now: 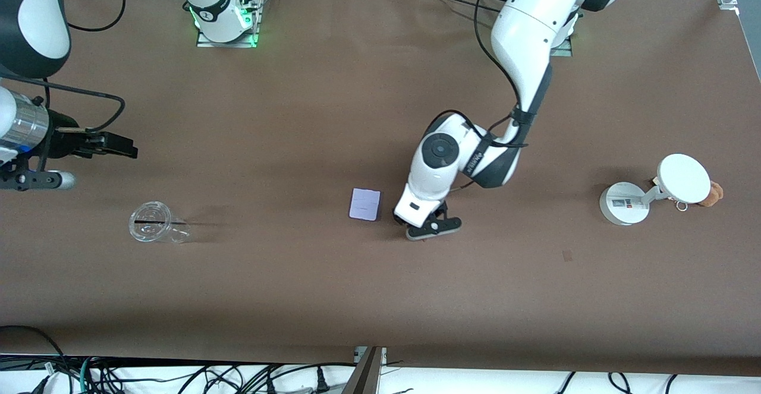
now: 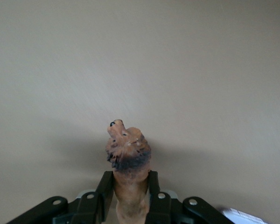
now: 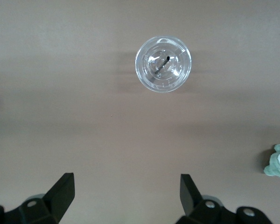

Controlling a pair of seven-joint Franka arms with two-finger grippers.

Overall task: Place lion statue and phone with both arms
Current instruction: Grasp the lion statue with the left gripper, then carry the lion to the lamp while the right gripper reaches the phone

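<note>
Pinching the lion statue (image 2: 128, 161) between its two black fingers (image 2: 105, 191), the left pincer (image 1: 425, 225) is down at the brown bench (image 1: 297, 114) near its middle. In the left wrist view the fingers press on the orange-brown body from both sides, while the darker mane and the raised snout stick out past the fingertips. In the front view the statue itself is hidden under the wrist and the pincer. Whether it touches the bench surface or is just off it cannot be told.

The phone (image 1: 364, 204), a pale lavender slab, lies flat on the bench just beside the left pincer, toward the right arm's end of the table and apart from the fingers. A pale corner of it shows at the edge of the left wrist view.

The right pincer (image 3: 126, 193) hangs over the bench at the right arm's end, its fingers spread wide with nothing between them. A clear plastic cup (image 1: 156, 223) with a dark straw across it stands on the bench there, not touched by the pincer. A grey-green plush (image 3: 279, 162) sits at the edge of the right wrist view.

Toward the left arm's end stands a round white disc stand (image 1: 651, 189), with a tan plush toy (image 1: 713, 194) partly hidden by its disc.
</note>
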